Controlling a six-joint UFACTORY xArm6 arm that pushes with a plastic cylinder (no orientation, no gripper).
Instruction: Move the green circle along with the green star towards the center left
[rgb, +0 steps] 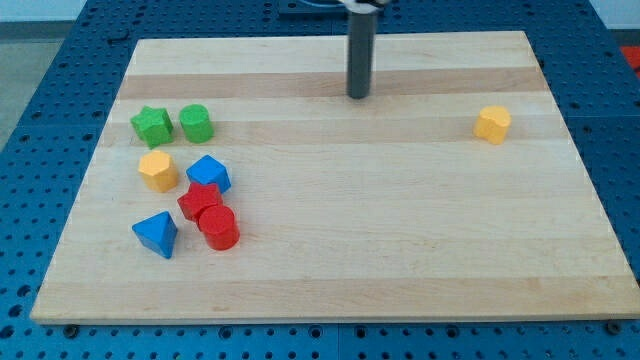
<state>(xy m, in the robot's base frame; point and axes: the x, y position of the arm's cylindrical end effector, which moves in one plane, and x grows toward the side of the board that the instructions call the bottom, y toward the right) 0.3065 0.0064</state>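
With my tip (358, 95) at the board's 12 o'clock, no claw fitted so no claw state applies, route it to the 3 o'clock side of the green circle (195, 123), which sits just right of the green star (151, 126) at the board's 10 o'clock, then push slowly toward 8 o'clock.

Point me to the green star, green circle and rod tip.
green star (152, 126), camera view, top face centre
green circle (195, 123), camera view, top face centre
my tip (358, 96), camera view, rod's very bottom end
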